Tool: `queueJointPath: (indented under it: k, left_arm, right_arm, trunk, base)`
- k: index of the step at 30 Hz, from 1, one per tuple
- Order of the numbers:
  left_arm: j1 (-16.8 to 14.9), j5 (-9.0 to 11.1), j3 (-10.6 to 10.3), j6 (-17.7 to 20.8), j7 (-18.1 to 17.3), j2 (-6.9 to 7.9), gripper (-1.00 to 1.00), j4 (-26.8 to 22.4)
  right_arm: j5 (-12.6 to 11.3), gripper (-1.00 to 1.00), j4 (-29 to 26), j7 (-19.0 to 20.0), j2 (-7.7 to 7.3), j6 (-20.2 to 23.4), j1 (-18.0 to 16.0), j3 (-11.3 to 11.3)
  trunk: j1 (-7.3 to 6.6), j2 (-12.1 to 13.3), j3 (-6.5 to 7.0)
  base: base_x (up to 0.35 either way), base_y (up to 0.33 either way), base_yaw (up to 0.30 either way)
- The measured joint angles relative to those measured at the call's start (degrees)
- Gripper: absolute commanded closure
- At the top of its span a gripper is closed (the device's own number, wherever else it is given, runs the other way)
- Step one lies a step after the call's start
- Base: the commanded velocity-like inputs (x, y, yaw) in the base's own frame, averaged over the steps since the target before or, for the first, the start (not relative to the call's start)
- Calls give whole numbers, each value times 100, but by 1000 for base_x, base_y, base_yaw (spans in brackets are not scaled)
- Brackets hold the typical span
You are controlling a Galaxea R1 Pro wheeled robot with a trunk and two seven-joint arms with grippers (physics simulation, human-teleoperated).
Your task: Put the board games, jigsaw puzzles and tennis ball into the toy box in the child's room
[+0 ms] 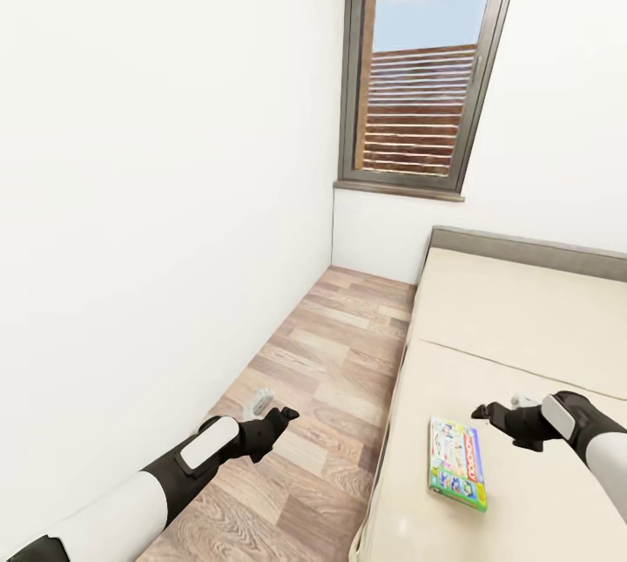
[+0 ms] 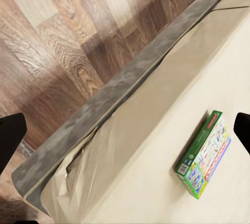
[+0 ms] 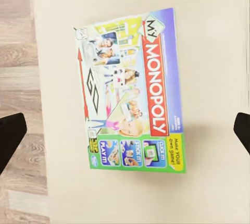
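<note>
A single board game (image 1: 457, 463) lies flat on the beige mattress of the bed (image 1: 522, 327), near the edge that borders the wood-plank floor (image 1: 322, 388); the flat rectangular box has a green side wall and a glossy printed lid reading "My Monopoly" (image 3: 130, 91), shown face up in the right wrist view. The right tool (image 1: 484, 412) hovers over the mattress just beside the box, apart from it, its dark fingertips (image 3: 10, 133) spread wide at either side of the right wrist view with the game between them and nothing pinched. The left tool (image 1: 286, 416) hangs above the floor between the white wall (image 1: 157, 196) and the bed, likewise spread and holding nothing; its wrist view looks across the bed's grey, rough-textured frame edge (image 2: 114, 91) and the creased beige cover to the same box (image 2: 205, 153). The floor is brown woodgrain in staggered planks. A tall dark-framed window (image 1: 427, 65) at the far end of the narrow aisle shows horizontal wooden slats and blue sky.
</note>
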Motion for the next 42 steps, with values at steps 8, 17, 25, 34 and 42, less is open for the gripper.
queueJointPath:
  k: [8,17,25,34,42]
  left_arm:
    - [0,-1,-1,-1,0,-7,-100,-1]
    - [0,-6,-4,-3,0,-9,-100,0]
    - [0,-10,-7,-7,0,-3,-100,0]
    - [0,-10,-4,-7,0,0,-100,0]
    - [0,-10,-6,-3,0,-2,-100,-4]
  right_arm:
    - [-319,-100,-3,987,-288,13,1,13]
    - [-340,-100,-3,1244,-321,9,2,36]
    - [-340,-100,-8,1247,-320,12,2,34]
    - [-365,-100,-6,1228,-320,230,2,18]
    - [-359,-100,-2,1188,-321,322,-5,12]
  trunk:
    - [176,-321,-144]
    - [374,-682,-305]
    - [549,-1003,-449]
    - [747,-1364,-611]
    - [923,-1685,-754]
  base:
    - [0,0,0]
    - [0,0,0]
    - [0,0,0]
    - [0,0,0]
    - [0,0,0]
